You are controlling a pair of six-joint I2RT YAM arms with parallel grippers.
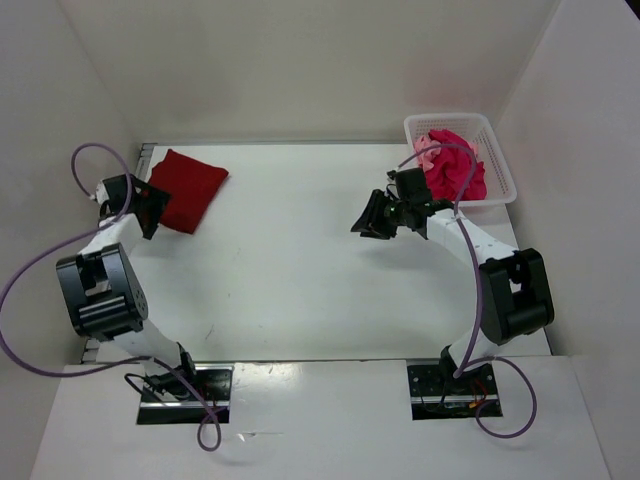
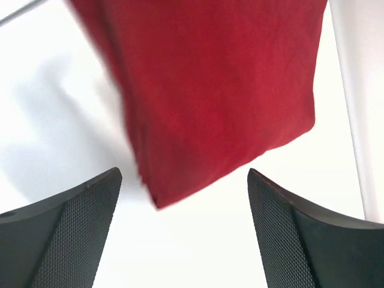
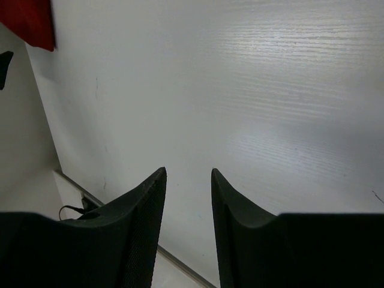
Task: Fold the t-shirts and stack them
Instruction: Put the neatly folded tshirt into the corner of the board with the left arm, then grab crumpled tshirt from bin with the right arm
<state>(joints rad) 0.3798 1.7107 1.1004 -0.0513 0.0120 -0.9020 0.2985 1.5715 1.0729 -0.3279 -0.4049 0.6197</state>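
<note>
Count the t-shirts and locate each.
3: dark red t-shirt folded at far left of the table; magenta t-shirt and light pink t-shirt bunched in the basket, where more could be hidden.

No legible text, label, brand, number or sign appears in any view. The folded dark red t-shirt (image 1: 187,188) at the far left corner of the tabletop (image 1: 300,270) and the white mesh basket (image 1: 497,150) at the far right corner show plain, unmarked surfaces
</note>
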